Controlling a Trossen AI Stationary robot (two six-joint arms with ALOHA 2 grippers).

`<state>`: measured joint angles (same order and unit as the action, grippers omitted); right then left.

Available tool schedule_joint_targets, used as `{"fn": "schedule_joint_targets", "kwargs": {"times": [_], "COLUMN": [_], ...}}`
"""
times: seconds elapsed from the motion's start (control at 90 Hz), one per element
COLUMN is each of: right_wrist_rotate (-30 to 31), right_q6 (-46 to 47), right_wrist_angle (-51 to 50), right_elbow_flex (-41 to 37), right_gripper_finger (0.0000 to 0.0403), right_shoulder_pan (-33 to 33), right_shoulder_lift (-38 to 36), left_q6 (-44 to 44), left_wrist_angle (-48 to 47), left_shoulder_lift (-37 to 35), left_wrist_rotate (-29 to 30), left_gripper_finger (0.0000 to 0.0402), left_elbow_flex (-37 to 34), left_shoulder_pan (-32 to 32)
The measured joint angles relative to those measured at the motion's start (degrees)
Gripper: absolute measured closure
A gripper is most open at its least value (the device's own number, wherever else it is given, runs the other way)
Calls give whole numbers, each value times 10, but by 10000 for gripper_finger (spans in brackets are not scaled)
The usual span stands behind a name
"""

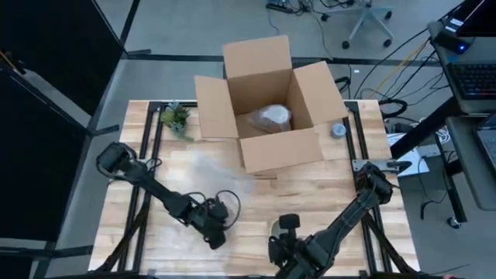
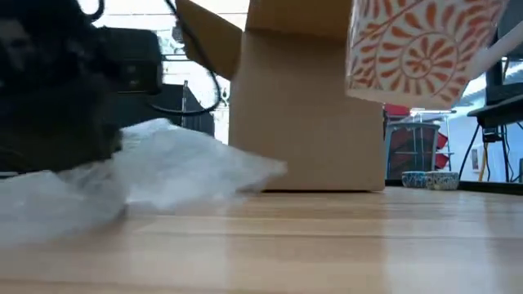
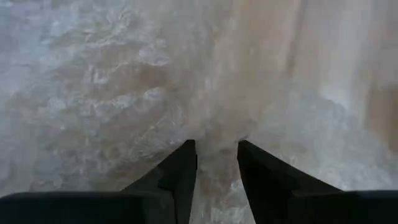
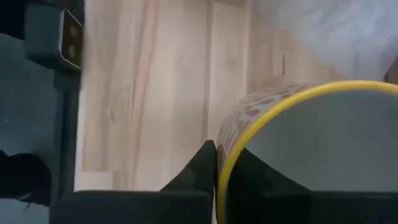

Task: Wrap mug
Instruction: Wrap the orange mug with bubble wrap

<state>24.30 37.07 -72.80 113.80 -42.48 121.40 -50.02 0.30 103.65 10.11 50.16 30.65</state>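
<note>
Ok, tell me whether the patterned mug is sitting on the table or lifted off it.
Lifted. The orange-patterned white mug hangs above the wooden table in the low view, and the right claw pinches its yellow rim.

dark jointed arms [image 1: 167, 198], black wedge fingers [image 3: 177, 177]

One cardboard box [image 1: 267, 101], one patterned mug [image 2: 417, 49], one bubble-wrap sheet [image 2: 176, 167], one small plant [image 1: 177, 118], two grippers: left [image 3: 216, 163], right [image 4: 217, 163].

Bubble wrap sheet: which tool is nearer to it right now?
Left. The left tool is down on the bubble wrap, its fingers apart. The right tool is off to the side, holding the mug by its rim.
</note>
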Motion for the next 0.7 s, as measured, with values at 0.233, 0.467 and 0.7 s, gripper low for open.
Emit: {"fn": "schedule_joint_targets", "kwargs": {"times": [0.233,0.467,0.7], "right_wrist_rotate": [30,27,-8], "right_q6": [-28,-74,-192], "right_wrist_angle": [14,74,257], "right_elbow_flex": [0,0,0], "right_gripper_finger": [396,396,396], "right_shoulder_pan": [17,31,88], "right_shoulder_lift": [0,0,2], "left_q6": [71,82,-38], "left_wrist_angle": [-33,-292,-506], "left_shoulder_lift": [-18,-104,-165], "left_wrist_rotate": [-55,-24,134], "left_gripper_finger": [292,292,292], "left_elbow_flex": [75,126,120], "left_shoulder_pan": [-61,-19,60]}}
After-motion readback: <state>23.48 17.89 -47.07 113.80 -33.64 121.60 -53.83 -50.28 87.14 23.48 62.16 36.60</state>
